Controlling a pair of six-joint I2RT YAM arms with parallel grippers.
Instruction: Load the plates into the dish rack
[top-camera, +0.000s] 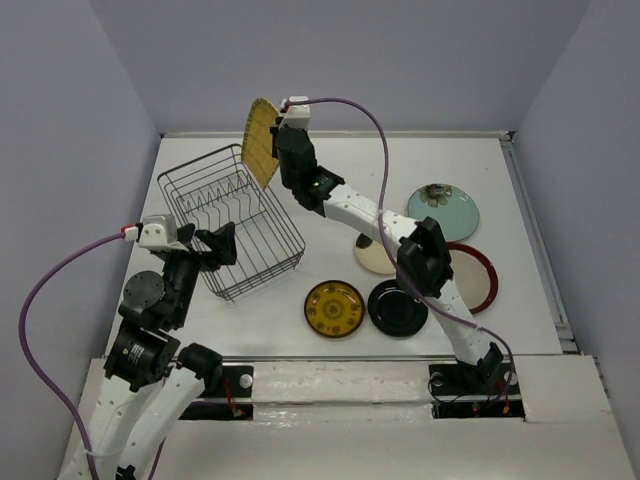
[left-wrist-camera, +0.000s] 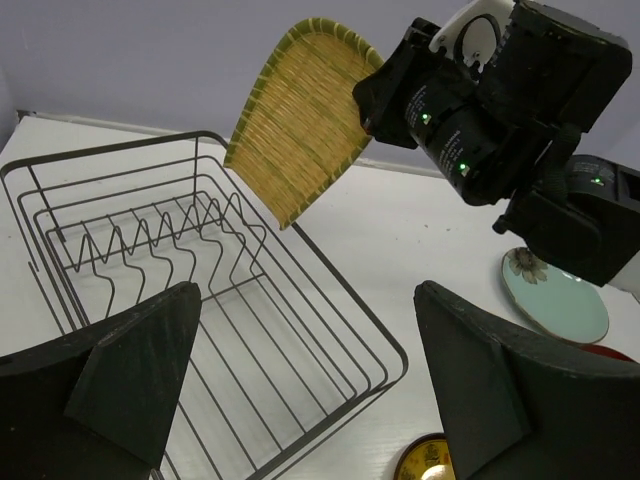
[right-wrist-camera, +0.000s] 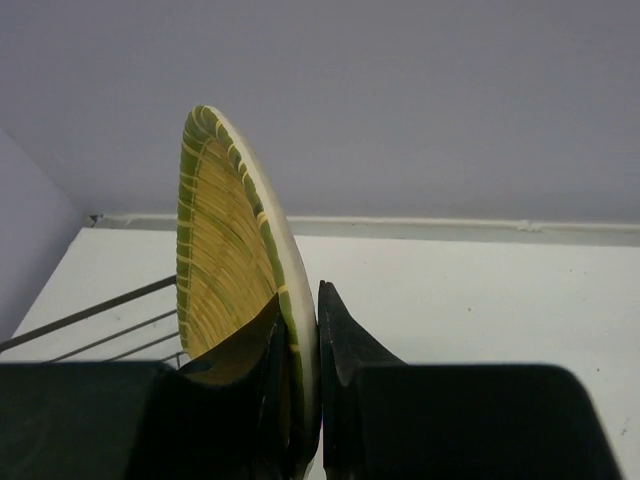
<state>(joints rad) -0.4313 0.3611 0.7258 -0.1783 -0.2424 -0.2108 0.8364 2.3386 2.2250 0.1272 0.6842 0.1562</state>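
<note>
We've got the yellow ribbed fan plate (top-camera: 261, 140) pinched at its side edge by the right gripper (right-wrist-camera: 298, 312), fingers pressed against both faces. It's held upright in the air above the far edge of the dish rack (top-camera: 265, 276). It looks stiff and glazed, so probably slippery and chippable, and an edge pinch could let it swing if we rush. The left gripper (left-wrist-camera: 305, 300) hovers at the rack's near side, fingers spread wide, holding nothing. No plate stands in the rack yet, so any slot between the prongs should work, but we'd mind the wire rim going down. The other five plates lie flat on the table (top-camera: 460, 160), right of the rack.
</note>
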